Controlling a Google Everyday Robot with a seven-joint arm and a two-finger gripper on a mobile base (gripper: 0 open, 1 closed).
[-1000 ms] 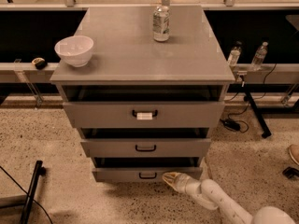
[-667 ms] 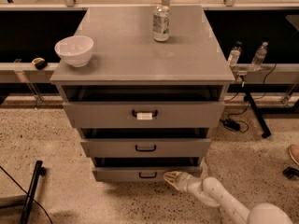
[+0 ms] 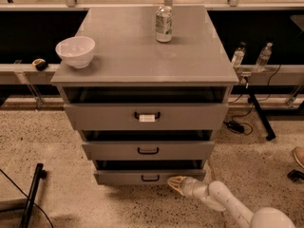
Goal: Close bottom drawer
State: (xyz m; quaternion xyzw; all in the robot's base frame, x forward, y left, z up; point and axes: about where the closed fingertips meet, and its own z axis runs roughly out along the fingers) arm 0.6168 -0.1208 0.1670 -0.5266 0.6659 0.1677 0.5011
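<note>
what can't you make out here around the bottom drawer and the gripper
- Camera view: inside of the bottom drawer, hidden in shadow under the middle drawer.
- The gripper, low at that drawer's front, right of its handle: contact unclear from this angle.
- The arm: cut off by the bottom edge.
- The can label: too small.

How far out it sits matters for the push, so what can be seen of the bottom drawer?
The bottom drawer is the lowest and narrowest-fronted of three, plain grey, seemingly painted metal, with a small black loop handle at centre. It stands partly open, a dark gap above its front. The gripper sits low at its front, right of the handle; contact is unclear.
</note>
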